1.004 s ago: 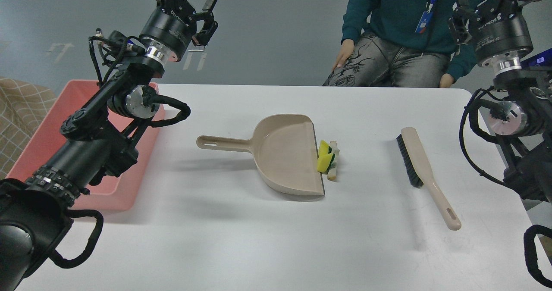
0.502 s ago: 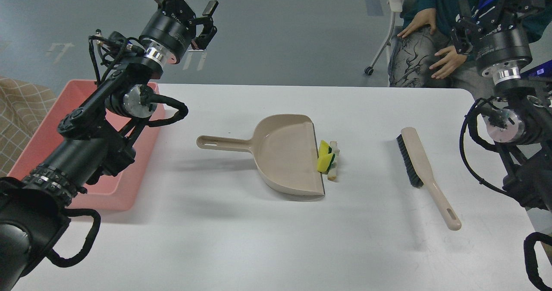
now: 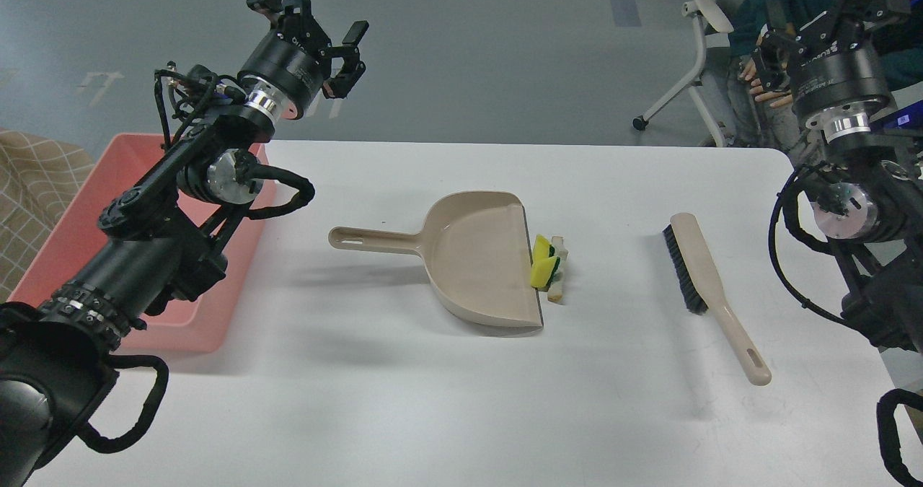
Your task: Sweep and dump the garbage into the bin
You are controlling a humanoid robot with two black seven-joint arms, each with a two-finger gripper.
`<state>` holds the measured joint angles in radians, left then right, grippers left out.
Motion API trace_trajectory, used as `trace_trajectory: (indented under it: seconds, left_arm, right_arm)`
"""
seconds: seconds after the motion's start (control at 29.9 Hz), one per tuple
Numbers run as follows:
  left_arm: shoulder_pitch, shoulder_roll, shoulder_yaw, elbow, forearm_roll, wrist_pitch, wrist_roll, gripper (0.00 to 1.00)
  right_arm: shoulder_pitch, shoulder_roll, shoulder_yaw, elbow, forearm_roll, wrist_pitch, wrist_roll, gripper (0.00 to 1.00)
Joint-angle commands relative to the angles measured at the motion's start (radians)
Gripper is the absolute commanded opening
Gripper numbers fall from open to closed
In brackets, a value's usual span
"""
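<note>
The left gripper (image 3: pixel 310 3) hovers spread and empty above the table's far-left corner; the right gripper (image 3: pixel 829 11) is raised, open and empty, at the far right. Garbage (image 3: pixel 548 267) lies mid-table against the dustpan (image 3: pixel 476 256) lip, so brush (image 3: pixel 703 285) strokes should run leftward. The bin (image 3: pixel 79 234) waits at the left edge.

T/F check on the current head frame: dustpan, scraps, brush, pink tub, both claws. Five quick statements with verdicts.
1. The yellow-green and beige scraps lie on the table against the lip of the beige plastic dustpan. True.
2. The beige long-handled brush is held by the right claw. False: it lies on the table, the claw raised well above it.
3. The shallow pink plastic tub sits at the table's left. True.
4. The left claw is shut on the dustpan handle. False: open, empty, raised.
5. The scraps are inside the tub. False: beside the dustpan.
</note>
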<state>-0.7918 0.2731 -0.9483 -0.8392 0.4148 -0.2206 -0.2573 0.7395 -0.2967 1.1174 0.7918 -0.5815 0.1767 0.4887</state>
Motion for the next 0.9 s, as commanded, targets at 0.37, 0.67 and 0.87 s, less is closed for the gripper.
trace_trajectory:
  seconds: [0.37, 0.67, 0.87]
  left_arm:
    - [0.0, -0.005, 0.003, -0.001, 0.013, -0.013, 0.047, 0.98]
    - [0.002, 0.009, 0.065, -0.011, 0.035, -0.016, 0.001, 0.98]
    - [0.031, 0.014, 0.069, -0.087, 0.079, -0.02, 0.0, 0.98]
  right_arm:
    - [0.024, 0.021, -0.008, -0.04, 0.003, 0.0, -0.034, 1.0]
    - [0.024, 0.022, -0.025, -0.034, 0.003, 0.01, -0.149, 1.0]
    - [0.026, 0.019, -0.041, -0.026, 0.002, 0.012, -0.17, 1.0]
